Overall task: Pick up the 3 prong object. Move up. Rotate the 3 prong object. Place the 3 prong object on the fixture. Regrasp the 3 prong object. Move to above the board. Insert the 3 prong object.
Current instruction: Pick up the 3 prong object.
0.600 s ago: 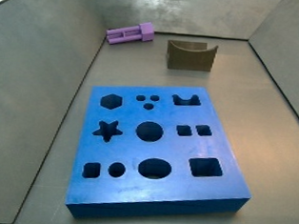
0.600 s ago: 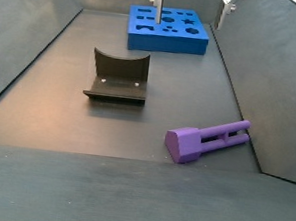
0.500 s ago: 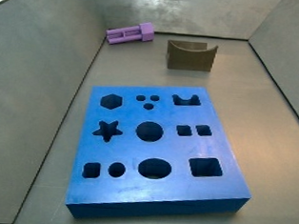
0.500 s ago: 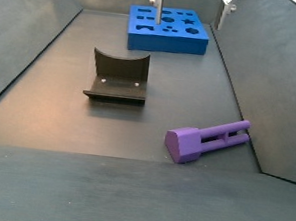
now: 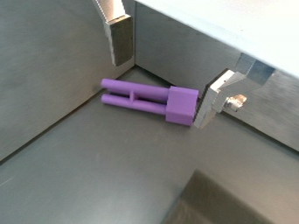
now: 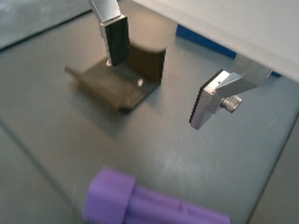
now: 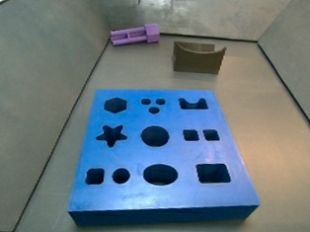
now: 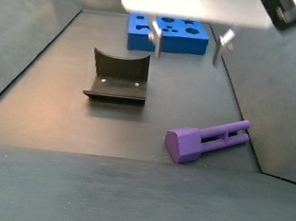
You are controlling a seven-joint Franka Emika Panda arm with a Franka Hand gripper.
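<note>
Purple plastic lay nearest in a side view: the 3 prong object [image 8: 209, 141] rested flat on the grey floor, close against the wall, not yet lifted. A wrist view showed it [image 5: 149, 98] lying crosswise beneath the tool [image 5: 169, 72], blocky base toward one silver finger [image 5: 214, 98] and slim prongs pointing toward the other. The plates stood wide apart with nothing between them, hovering above the piece without touching it.

Behind the peg stood the fixture [image 8: 119, 77], its curved notch empty. Farthest back lay the board [image 8: 169, 35], partly hidden by the arm's pale body, and in a side view the board [image 7: 163, 155] showed every cut-out unfilled, the three small holes included.

By my reading, the work had barely begun. The pick-up itself was still open; lifting, rotating, setting on the fixture, regrasping, carrying over the board and inserting all remained.
</note>
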